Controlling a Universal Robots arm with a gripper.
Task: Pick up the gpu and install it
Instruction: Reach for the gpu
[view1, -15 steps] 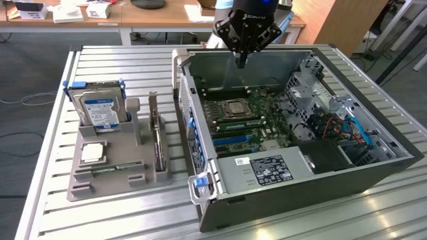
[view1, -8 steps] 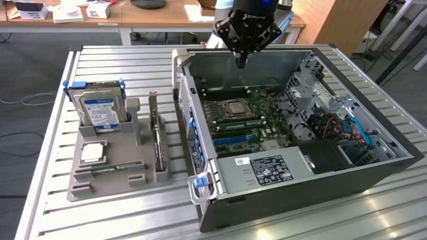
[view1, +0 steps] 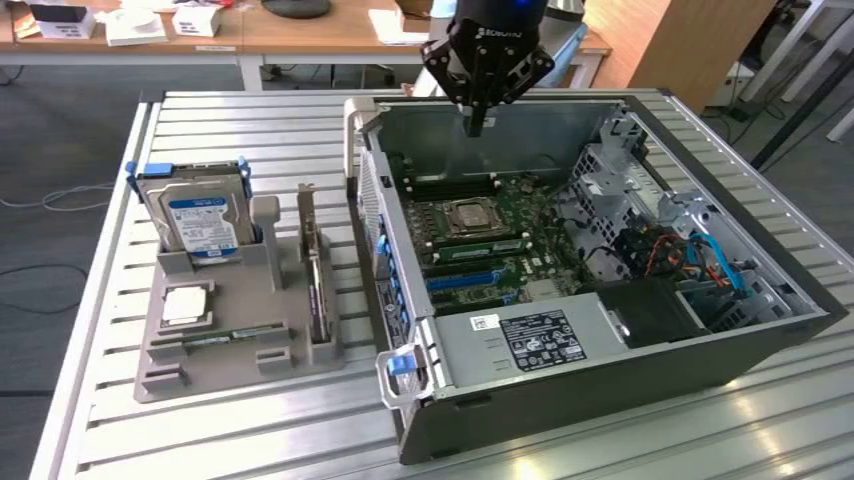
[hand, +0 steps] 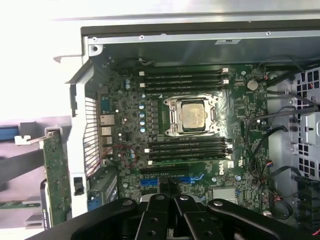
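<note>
Ribbed aluminium table (view1: 107, 330) carries everything. Nearest on it lies the open computer case (view1: 601, 400), black sheet steel, with a labelled silver power supply (view1: 534, 340) at its near end. On the exterior view's left, just beside the case, sits a grey moulded holder (view1: 200, 375).

The gpu (view1: 316, 275) stands on edge in one of the holder's slots, untouched, well apart from the pincer. It is a thin flat card with a dark face, and its circuit-board side (hand: 56, 175) shows from the wrist. It looks light and stiff but fragile, with a smooth face that is likely a little slippery. The free upper edge seems the place to pinch it, across the board's thickness and clear of the components. Farther along the holder a silver hard drive (view1: 200, 220) with a blue-white label stands upright.

Inside the case the green motherboard (view1: 534, 255) lies flat, with blue expansion slots (view1: 467, 280) nearer and the square metal processor socket (view1: 470, 215) beyond.

At the case's far end the black gripper (view1: 474, 125) hangs above the board, its fingers pinched together on nothing (hand: 167, 192). Wooden desks (view1: 307, 35) stand farthest off.
</note>
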